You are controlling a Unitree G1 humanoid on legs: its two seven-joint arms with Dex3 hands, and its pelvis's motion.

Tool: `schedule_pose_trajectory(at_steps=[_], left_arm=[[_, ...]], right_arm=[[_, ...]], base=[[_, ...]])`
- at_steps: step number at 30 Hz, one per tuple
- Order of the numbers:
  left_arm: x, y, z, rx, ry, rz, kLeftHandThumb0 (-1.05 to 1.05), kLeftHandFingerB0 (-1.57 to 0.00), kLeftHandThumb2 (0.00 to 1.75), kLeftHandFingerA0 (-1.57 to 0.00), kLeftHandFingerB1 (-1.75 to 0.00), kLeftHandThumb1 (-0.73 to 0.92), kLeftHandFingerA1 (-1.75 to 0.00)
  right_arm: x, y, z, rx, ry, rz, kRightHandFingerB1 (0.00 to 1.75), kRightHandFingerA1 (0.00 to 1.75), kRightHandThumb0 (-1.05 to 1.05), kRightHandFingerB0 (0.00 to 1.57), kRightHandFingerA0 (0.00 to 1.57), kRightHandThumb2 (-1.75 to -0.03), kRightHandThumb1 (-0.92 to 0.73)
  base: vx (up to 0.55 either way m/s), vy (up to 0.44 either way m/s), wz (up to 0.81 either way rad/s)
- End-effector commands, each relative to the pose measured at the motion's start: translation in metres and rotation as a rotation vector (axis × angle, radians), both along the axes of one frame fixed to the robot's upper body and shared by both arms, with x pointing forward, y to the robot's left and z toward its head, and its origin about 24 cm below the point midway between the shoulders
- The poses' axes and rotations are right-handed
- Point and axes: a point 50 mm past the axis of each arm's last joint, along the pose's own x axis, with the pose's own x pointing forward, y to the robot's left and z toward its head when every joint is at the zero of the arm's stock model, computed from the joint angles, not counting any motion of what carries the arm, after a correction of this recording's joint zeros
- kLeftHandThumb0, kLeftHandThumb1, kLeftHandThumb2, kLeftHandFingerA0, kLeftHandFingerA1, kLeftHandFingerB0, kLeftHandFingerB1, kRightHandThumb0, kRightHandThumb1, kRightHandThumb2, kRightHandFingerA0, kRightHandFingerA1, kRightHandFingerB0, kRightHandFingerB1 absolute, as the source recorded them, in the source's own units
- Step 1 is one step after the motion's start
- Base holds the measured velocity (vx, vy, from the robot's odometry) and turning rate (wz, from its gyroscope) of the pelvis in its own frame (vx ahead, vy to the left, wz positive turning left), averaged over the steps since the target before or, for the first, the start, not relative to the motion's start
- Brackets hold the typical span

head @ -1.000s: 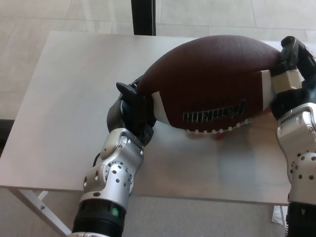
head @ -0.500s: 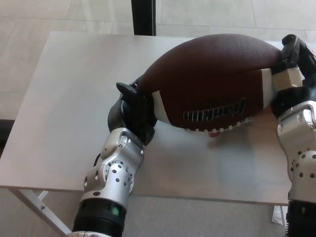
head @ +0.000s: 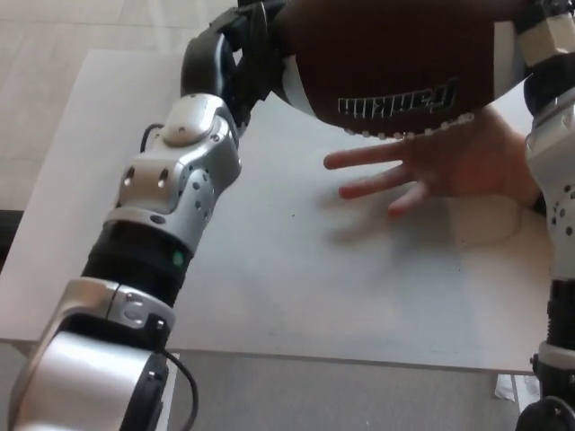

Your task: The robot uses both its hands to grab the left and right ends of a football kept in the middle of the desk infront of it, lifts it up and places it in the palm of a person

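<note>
Above the bench [head: 269,296], we have the football [head: 395,63] lifted clear, and a person's open palm [head: 449,166] has come in under it.

Half a second back the football sat low over the bench with no palm in sight; now it is raised to the top of the picture. Our left hand [head: 243,49] presses on its left end and our right hand [head: 548,45] on its right end, both closed on it. We judge lowering it onto the palm comes next.
</note>
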Motion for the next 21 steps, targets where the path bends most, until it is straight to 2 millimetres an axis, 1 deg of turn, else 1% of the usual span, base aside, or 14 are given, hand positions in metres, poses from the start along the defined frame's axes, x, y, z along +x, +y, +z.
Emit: schedule_pose_trajectory(at_steps=[1,4,6,8,9,10,11,14,15,16,17,18,20,21], left_arm=[[0.016,-0.04,0.079,0.716,-0.136,-0.23,-0.48,-0.66,0.62,-0.78,-1.16,0.75,-1.55],[0.017,-0.042,0.083,0.715,-0.119,-0.215,-0.42,-0.6,0.62,-0.74,-1.14,0.74,-1.55],[0.018,-0.044,0.084,0.726,-0.11,-0.216,-0.4,-0.56,0.66,-0.69,-1.25,0.74,-1.6],[0.022,-0.049,0.088,1.112,-0.141,-0.316,-0.35,-0.55,0.61,-0.62,-0.78,0.69,-1.55],[0.022,-0.048,0.09,1.114,-0.141,-0.313,-0.35,-0.55,0.61,-0.62,-0.78,0.69,-1.55],[0.023,-0.048,0.091,1.12,-0.125,-0.321,-0.34,-0.54,0.62,-0.59,-0.56,0.7,-1.48],[0.023,-0.052,0.091,1.153,-0.09,-0.331,-0.36,-0.51,0.62,-0.57,-0.44,0.7,-1.38],[0.023,-0.051,0.089,1.195,-0.087,-0.328,-0.33,-0.48,0.62,-0.56,-0.43,0.71,-1.37],[0.024,-0.052,0.08,1.273,-0.098,-0.345,-0.43,-0.3,0.94,-0.67,-0.54,0.57,-1.07],[0.024,-0.052,0.073,1.31,-0.108,-0.352,-0.44,-0.33,0.93,-0.66,-0.55,0.59,-1.09],[0.024,-0.051,0.07,1.314,-0.117,-0.354,-0.36,-0.38,0.63,-0.47,-0.42,0.8,-1.28],[0.024,-0.05,0.066,1.324,-0.133,-0.356,-0.31,-0.38,0.63,-0.46,-0.42,0.82,-1.18],[0.024,-0.05,0.065,1.388,-0.128,-0.36,-0.29,-0.48,0.62,-0.52,-0.49,0.79,-1.04],[0.024,-0.051,0.063,1.43,-0.127,-0.36,-0.25,-0.55,0.62,-0.56,-0.53,0.73,-1.32]], right_arm=[[0.017,0.047,0.051,-0.261,-0.179,0.277,0.95,1.62,-0.25,0.83,1.01,-0.92,-0.65],[0.017,0.045,0.054,-0.258,-0.203,0.272,0.96,1.64,-0.23,0.81,0.97,-0.9,-0.66],[0.019,0.044,0.054,-0.214,-0.175,0.224,0.91,1.57,-0.26,0.82,1.01,-0.85,-0.65],[0.024,0.035,0.05,-0.139,-0.172,0.152,0.96,1.63,-0.22,0.8,0.95,-0.89,-0.61],[0.025,0.035,0.052,-0.136,-0.175,0.15,0.96,1.63,-0.22,0.8,0.95,-0.89,-0.61],[0.026,0.033,0.051,-0.113,-0.174,0.147,1.04,1.72,-0.19,0.79,1.06,-0.94,-0.64],[0.03,0.025,0.046,-0.052,-0.134,0.108,1.02,1.69,-0.21,0.77,0.98,-0.95,-0.66],[0.032,0.026,0.044,-0.018,-0.109,0.092,1.05,1.73,-0.19,0.77,0.97,-0.95,-0.67],[0.036,0.021,0.036,0.005,-0.061,0.063,0.95,1.38,-0.28,0.74,1.23,-1.05,-0.63],[0.039,0.017,0.029,0.04,-0.03,0.041,1.04,1.75,-0.21,0.67,0.95,-0.74,-0.77],[0.04,0.014,0.025,0.047,-0.013,0.027,0.94,1.39,-0.3,0.74,1.25,-0.98,-0.58],[0.042,0.008,0.02,0.06,0.021,0.0,0.91,1.35,-0.29,0.74,1.24,-0.97,-0.54],[0.043,0.001,0.013,0.074,0.051,-0.023,0.92,1.34,-0.29,0.73,1.23,-1.02,-0.58],[0.043,-0.005,0.005,0.092,0.074,-0.043,0.98,1.65,-0.23,0.69,0.99,-0.79,-0.71]], base=[[0.0,0.0,0.0],[0.0,0.0,0.0],[0.0,0.0,0.0],[0.0,0.0,0.0],[0.0,0.0,0.0],[0.0,0.0,0.0],[0.0,0.0,0.0],[0.0,0.0,0.0],[0.0,0.0,0.0],[0.0,0.0,0.0],[0.0,0.0,0.0],[0.0,0.0,0.0],[0.0,0.0,0.0],[0.0,0.0,0.0]])
